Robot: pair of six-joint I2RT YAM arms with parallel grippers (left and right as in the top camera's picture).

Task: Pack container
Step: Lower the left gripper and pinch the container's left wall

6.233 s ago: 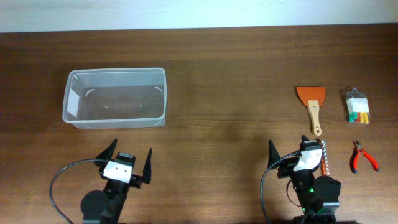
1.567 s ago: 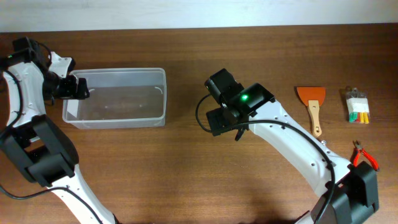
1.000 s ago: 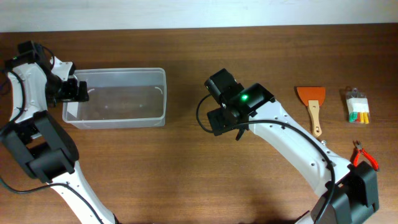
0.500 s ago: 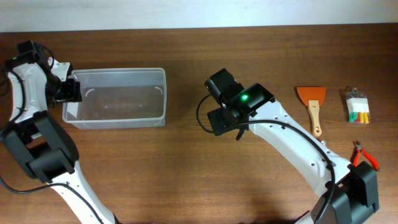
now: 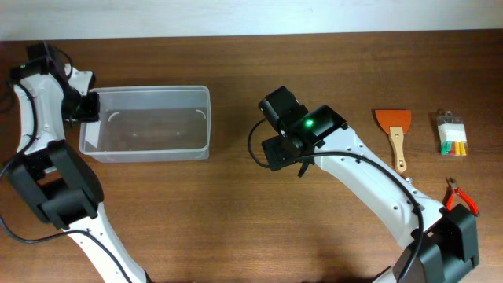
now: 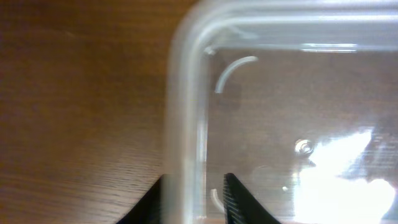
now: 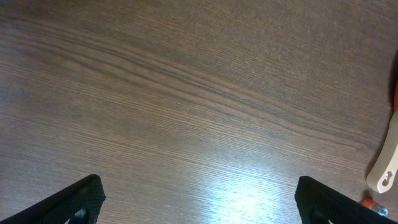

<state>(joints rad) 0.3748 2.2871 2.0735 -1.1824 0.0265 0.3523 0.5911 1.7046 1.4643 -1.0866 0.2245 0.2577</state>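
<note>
One container, clear and empty, is sited near the far left corner of the table. Its end wall is straddled by the left gripper, narrowly parted; clamping cannot be told. Right gripper: spread wide, empty. Step judged: bracing; next, a reach to the scraper is called for.

Left arm stretched far out, left gripper closing around the container wall. Right gripper wide open, facing down.

An orange-bladed scraper is lying on the wooden tabletop at the right. A small clear packet is sitting beside it, and red-handled pliers are resting nearer the front.
</note>
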